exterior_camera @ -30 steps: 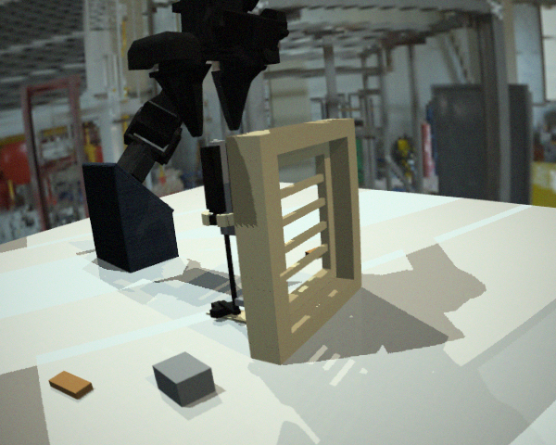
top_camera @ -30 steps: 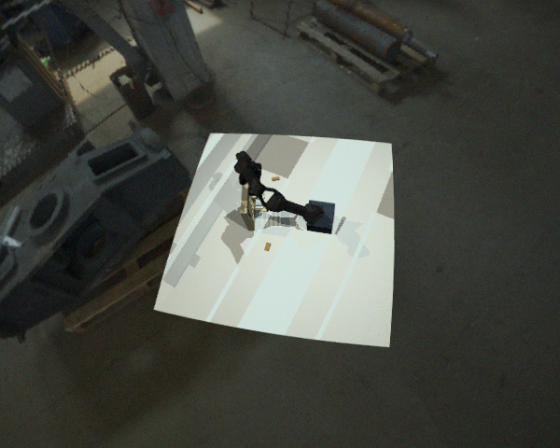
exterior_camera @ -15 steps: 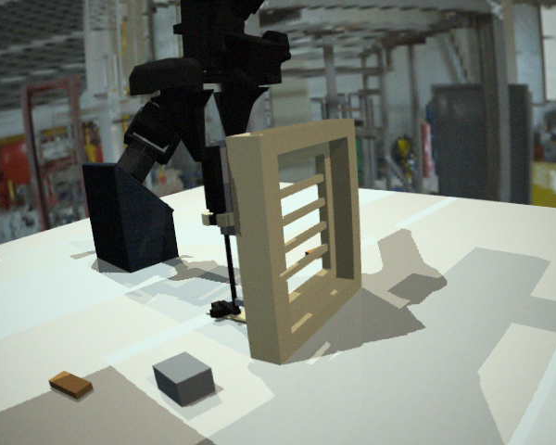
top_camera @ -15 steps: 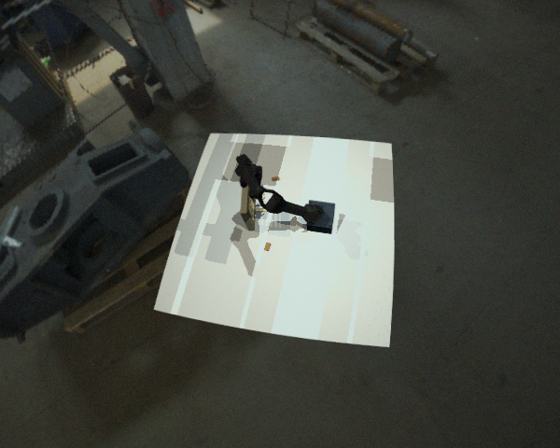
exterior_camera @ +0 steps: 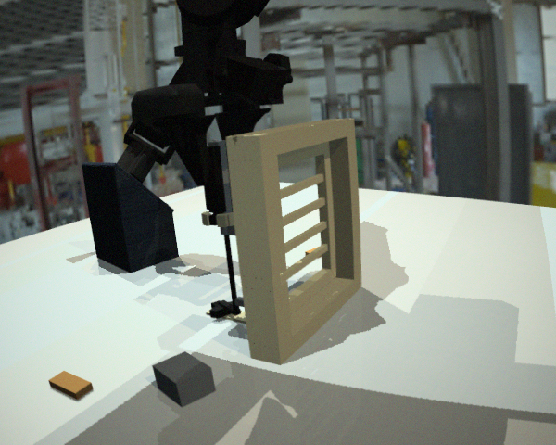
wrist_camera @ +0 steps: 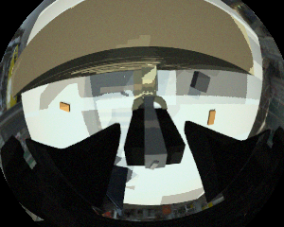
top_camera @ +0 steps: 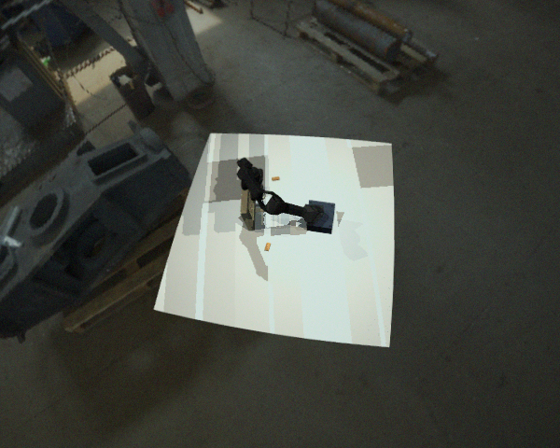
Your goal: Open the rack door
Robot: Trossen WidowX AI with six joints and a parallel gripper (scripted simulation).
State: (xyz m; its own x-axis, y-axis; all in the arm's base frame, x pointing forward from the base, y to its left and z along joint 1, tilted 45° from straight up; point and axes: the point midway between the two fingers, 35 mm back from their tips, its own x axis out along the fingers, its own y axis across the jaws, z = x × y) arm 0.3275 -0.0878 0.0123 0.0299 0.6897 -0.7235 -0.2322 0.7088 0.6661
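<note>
The tan rack frame (top_camera: 246, 210) (exterior_camera: 257, 239) (wrist_camera: 133, 28) stands upright. The barred door (exterior_camera: 304, 211) appears closed in it, its bars level inside the opening. The upright black and grey handle (exterior_camera: 215, 186) (wrist_camera: 153, 137) is on the arm's side, above a thin rod and a low black latch (exterior_camera: 223, 309). My gripper (wrist_camera: 152, 127) is open, pointing down, with one finger on each side of the handle and visible gaps between in the wrist view. In the exterior view the fingers reach down around the handle's upper part; one fingertip is behind the frame. The top view shows no fingertips clearly.
An orange block (top_camera: 275, 178) (exterior_camera: 70, 384) (wrist_camera: 211, 117) lies to one side, near a dark grey block (exterior_camera: 184, 378) (wrist_camera: 200, 81). Another orange block (top_camera: 267, 246) (wrist_camera: 64, 107) lies on the other side. The dark blue arm base (top_camera: 325, 217) (exterior_camera: 120, 224) stands opposite the frame.
</note>
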